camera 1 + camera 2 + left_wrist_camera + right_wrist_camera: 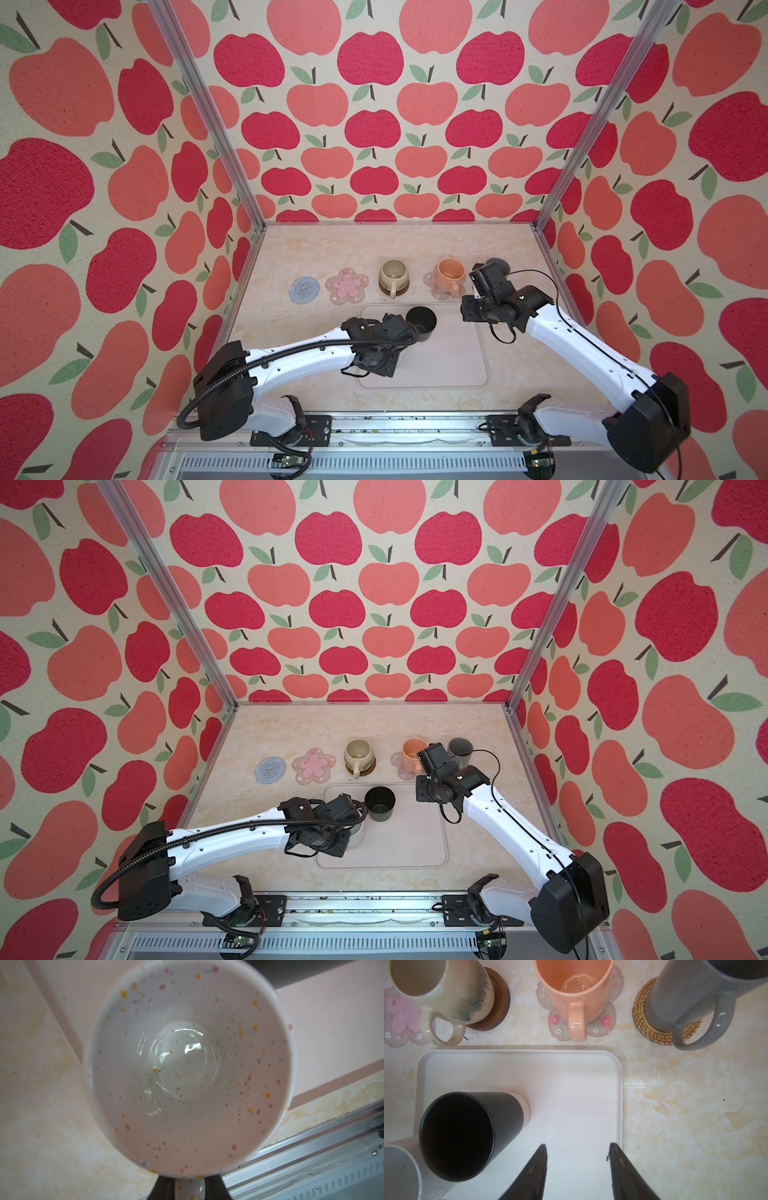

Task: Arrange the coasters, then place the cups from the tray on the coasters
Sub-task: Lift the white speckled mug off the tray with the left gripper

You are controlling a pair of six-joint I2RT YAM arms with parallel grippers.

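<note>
The white speckled cup (187,1068) stands at the left of the beige tray (457,353). My left gripper (190,1182) is shut on its handle. Beside it on the tray is the black cup (421,322). My right gripper (577,1147) hangs open over the tray's right part, holding nothing. Behind the tray, the cream cup (392,274) sits on the brown coaster (500,1001). The peach cup (450,274) sits on a pink flower coaster (604,1020), and the grey cup (460,750) on the rattan coaster (652,1022). The grey crocheted coaster (304,290) and another pink flower coaster (347,286) lie bare.
The marbled tabletop (291,332) is boxed in by apple-patterned walls and aluminium posts (540,226). A metal rail (382,419) runs along the front edge, where both arm bases sit. My right arm reaches over the table's right side.
</note>
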